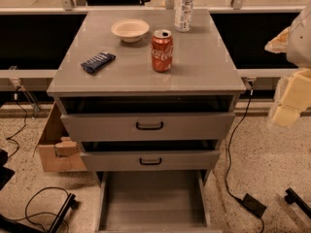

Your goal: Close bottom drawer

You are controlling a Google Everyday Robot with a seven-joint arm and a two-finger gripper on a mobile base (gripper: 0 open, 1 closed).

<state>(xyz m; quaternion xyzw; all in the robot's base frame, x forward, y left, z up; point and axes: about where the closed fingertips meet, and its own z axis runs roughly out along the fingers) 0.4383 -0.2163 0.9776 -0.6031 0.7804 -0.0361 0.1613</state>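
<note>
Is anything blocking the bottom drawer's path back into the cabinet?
Nothing visible does: the bottom drawer is pulled out with a bare inside. The end effector is right of the cabinet, apart from it.

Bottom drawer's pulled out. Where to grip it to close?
Bottom drawer: take the front edge at mid-width, coming from the front; its side walls run straight back into the cabinet. Its handle is out of view. Gripper hangs right of the cabinet.

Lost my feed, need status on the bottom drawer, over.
Pincer far right, off the cabinet. Bottom drawer pulled well out. No obstruction seen in its path.
</note>
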